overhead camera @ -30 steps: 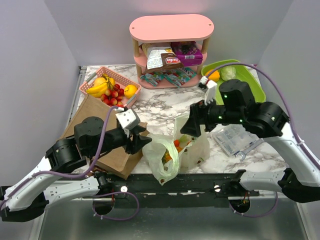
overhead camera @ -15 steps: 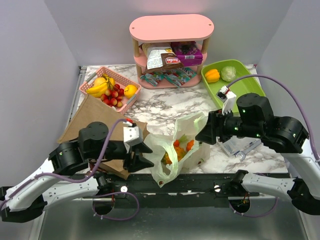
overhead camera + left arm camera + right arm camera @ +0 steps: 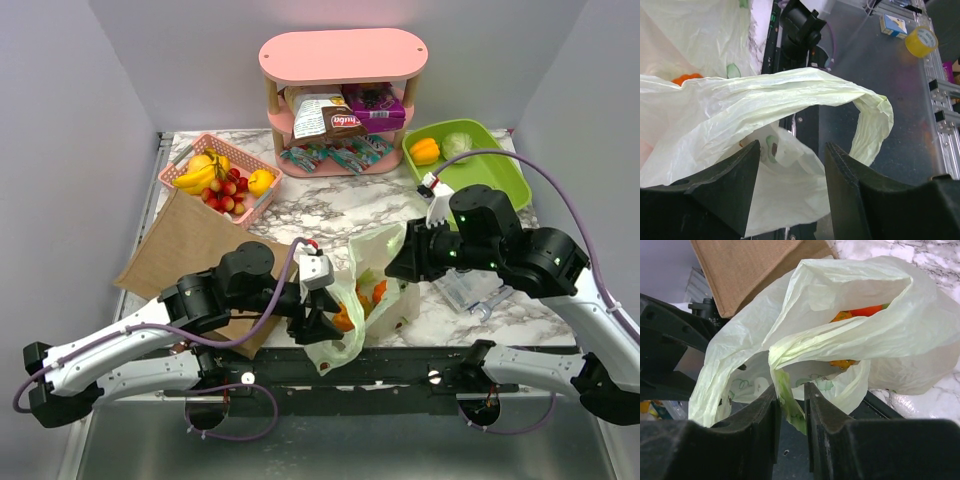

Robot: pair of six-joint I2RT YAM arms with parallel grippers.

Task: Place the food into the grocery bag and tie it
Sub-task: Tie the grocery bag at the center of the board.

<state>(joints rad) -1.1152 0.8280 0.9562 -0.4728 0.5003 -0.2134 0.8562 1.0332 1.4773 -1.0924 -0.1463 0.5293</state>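
Observation:
The pale-green grocery bag stands at the table's near edge with its mouth open. Orange and red food lies inside it; in the right wrist view the food shows through the mouth. My left gripper is at the bag's near left side. Its jaws are open, with loose bag plastic between them and a loop handle hanging beyond. My right gripper is at the bag's far right. Its jaws stand narrowly apart around a twisted handle strip, with a gap still showing on one side.
A flat brown paper bag lies left of the grocery bag. Behind are a pink basket of fruit, a pink shelf with snack packs, and a green tray with a yellow pepper. A clear plastic pack lies at right.
My left arm has swung right and its gripper has reached the bag's near side. My right gripper's jaws have narrowed around the bag's handle, and the bag's mouth has shifted.

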